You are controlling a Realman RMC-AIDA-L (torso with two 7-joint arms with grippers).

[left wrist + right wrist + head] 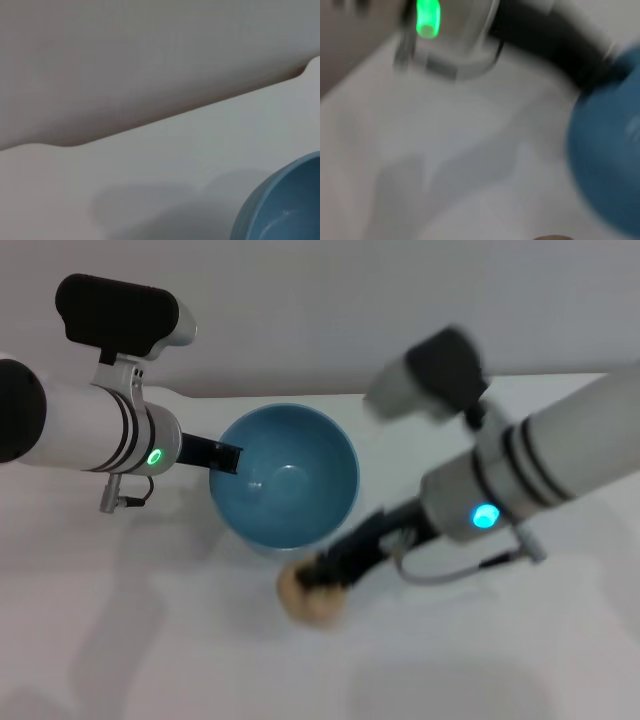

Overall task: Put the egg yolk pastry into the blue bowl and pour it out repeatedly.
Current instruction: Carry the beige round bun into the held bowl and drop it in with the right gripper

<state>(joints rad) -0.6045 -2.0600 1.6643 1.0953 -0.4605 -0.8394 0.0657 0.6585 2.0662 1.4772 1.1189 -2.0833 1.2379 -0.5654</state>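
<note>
Right gripper (322, 585) closed around the egg yolk pastry (303, 597), held just beside the near rim of the blue bowl (285, 476), outside it, over the white table (120, 640). Blurred in the head view. Left gripper (226, 457) clamped on the bowl's rim at the side away from the right arm. Bowl upright, nothing inside. Seen from the left wrist, only an arc of the bowl's rim, with the table's far edge beyond it.
</note>
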